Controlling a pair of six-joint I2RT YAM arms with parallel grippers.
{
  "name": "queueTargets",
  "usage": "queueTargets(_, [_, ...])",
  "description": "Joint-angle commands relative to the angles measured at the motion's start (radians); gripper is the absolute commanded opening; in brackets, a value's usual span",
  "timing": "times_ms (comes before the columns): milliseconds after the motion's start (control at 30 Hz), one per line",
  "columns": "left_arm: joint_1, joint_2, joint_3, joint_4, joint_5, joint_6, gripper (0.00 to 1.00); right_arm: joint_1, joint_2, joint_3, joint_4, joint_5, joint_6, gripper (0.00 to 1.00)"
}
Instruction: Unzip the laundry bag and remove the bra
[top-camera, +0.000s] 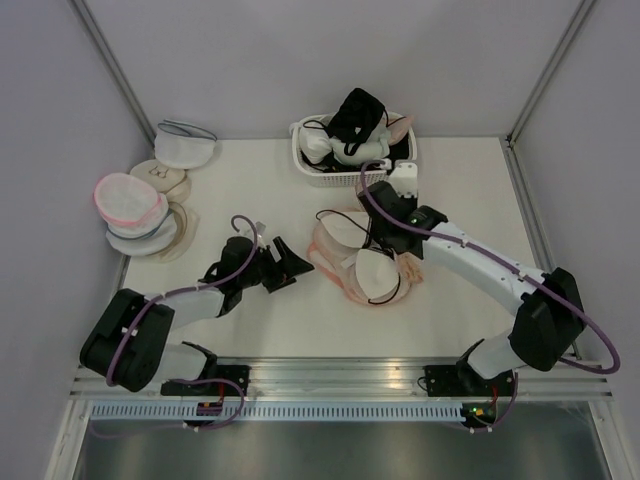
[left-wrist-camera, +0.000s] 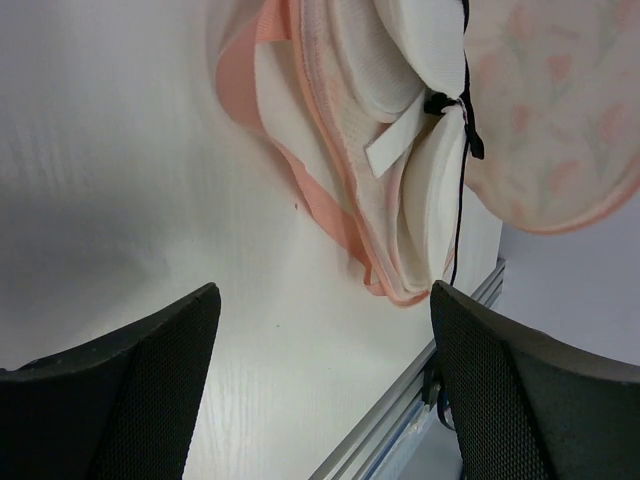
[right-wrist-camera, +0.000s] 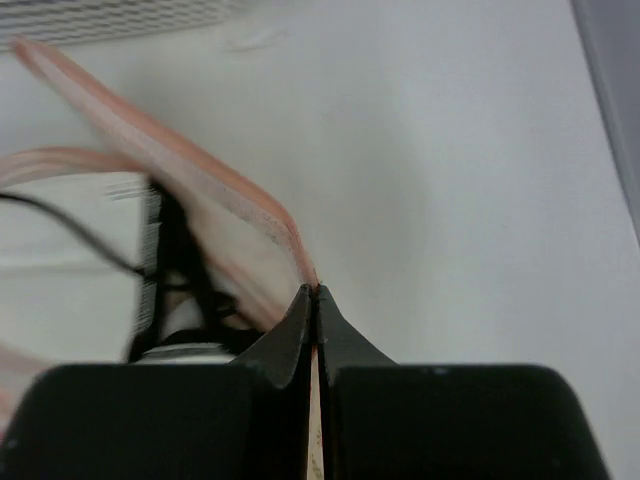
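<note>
One slip is likely looming, since the right jaws are clenching only the thin edging (right-wrist-camera: 205, 185) of the laundry bag (top-camera: 332, 246) at mid-bench, the left jaws are gaping empty, and the bra (top-camera: 375, 272) is sitting inside it.

White table (top-camera: 250, 180) between pale grey walls (top-camera: 300, 60)

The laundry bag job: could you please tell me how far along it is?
Done: the laundry bag looks unzipped and gapes open. In hand: the right gripper is shut on its peach edging, the left gripper open beside it. Left: the bra lies inside, not yet out.
</note>
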Motion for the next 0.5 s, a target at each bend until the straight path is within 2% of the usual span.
queueTargets(0, [-0.007,0.026,0.038,0.064,0.05,-0.011,0.89,-0.177,-0.026,-0.102,-0.013,0.08,0.024,0.0])
queueTargets(133, [-0.007,0.029,0.05,0.041,0.054,-0.007,0.89,-0.387,-0.02,-0.167,0.051,0.048,0.018,0.03])
queueTargets(167, [-0.007,0.028,0.05,0.034,0.054,-0.005,0.89,-0.42,-0.008,-0.176,0.065,0.022,0.006,0.09])
queueTargets(200, [-0.009,0.026,0.052,0.032,0.054,-0.004,0.89,-0.475,-0.003,-0.182,0.069,0.003,0.006,0.21])
queueTargets(233, [-0.009,0.025,0.05,0.032,0.05,-0.002,0.89,-0.489,-0.002,-0.181,0.07,-0.012,0.01,0.37])
queueTargets(300, [-0.009,0.026,0.055,0.033,0.048,-0.001,0.89,-0.494,-0.043,-0.204,0.097,-0.096,0.006,0.44])
queueTargets(333, [-0.01,0.031,0.062,0.035,0.057,0.001,0.89,-0.492,-0.073,-0.222,0.162,-0.147,-0.004,0.54])
queueTargets(467, [-0.018,0.031,0.073,0.035,0.071,0.021,0.9,-0.489,-0.227,-0.29,0.26,-0.421,-0.08,0.72])
